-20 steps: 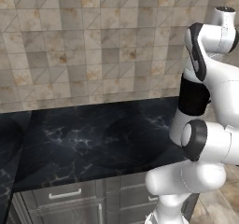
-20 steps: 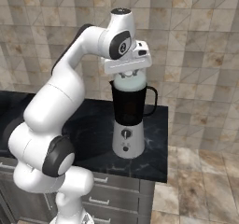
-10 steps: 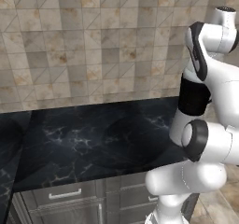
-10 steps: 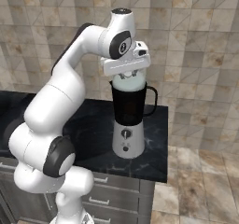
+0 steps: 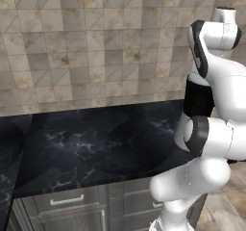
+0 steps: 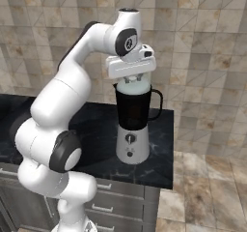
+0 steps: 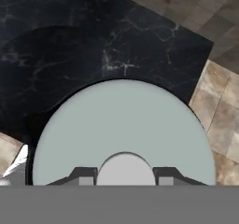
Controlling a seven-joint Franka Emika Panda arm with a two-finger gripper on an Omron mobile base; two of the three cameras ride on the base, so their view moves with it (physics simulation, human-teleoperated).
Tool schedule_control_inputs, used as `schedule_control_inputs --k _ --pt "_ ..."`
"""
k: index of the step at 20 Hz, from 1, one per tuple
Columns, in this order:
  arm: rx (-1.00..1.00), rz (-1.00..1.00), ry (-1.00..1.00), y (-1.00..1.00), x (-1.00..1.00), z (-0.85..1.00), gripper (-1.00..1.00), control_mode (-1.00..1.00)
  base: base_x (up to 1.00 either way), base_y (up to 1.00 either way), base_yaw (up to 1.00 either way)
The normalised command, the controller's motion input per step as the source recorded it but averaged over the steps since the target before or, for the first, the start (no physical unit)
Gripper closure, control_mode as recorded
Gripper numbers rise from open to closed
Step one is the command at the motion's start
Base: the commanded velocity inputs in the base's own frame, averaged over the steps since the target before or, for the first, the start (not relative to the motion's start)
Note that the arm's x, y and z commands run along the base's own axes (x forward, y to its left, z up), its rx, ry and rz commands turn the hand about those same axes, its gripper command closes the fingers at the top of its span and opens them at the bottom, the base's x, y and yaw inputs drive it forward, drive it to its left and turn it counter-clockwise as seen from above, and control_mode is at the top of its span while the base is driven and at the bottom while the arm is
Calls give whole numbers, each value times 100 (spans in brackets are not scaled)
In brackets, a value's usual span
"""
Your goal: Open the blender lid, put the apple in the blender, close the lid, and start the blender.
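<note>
The blender [image 6: 131, 146] stands on the dark counter's right end, a silver base with a black dial under a dark jar [image 6: 134, 111] with a side handle. The pale blender lid [image 6: 132, 87] sits on top of the jar. My gripper [image 6: 133, 79] points straight down over it. In the hand view the lid [image 7: 121, 125] spreads below the hand, and my gripper [image 7: 125, 176] is shut on its small round knob [image 7: 125, 168], one finger on each side. In the left base view the jar [image 5: 197, 100] shows partly behind my arm. The apple is out of view.
The black marble counter [image 6: 96, 129] ends just right of the blender, with tiled floor [image 6: 207, 187] beyond. A tiled wall [image 5: 96, 47] runs behind the counter. Grey drawers [image 5: 67, 201] sit below its front edge.
</note>
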Motion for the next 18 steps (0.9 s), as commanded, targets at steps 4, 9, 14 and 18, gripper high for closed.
schedule_control_inputs --k 4,9,14,18 --pt "0 2 6 -1 0 -15 100 -100 0 0 0" --pt "4 5 1 -5 0 -34 100 -100 0 0 0" --pt "4 8 0 -11 0 -34 100 -100 0 0 0" --pt "8 12 0 -28 0 -28 100 -100 0 0 0"
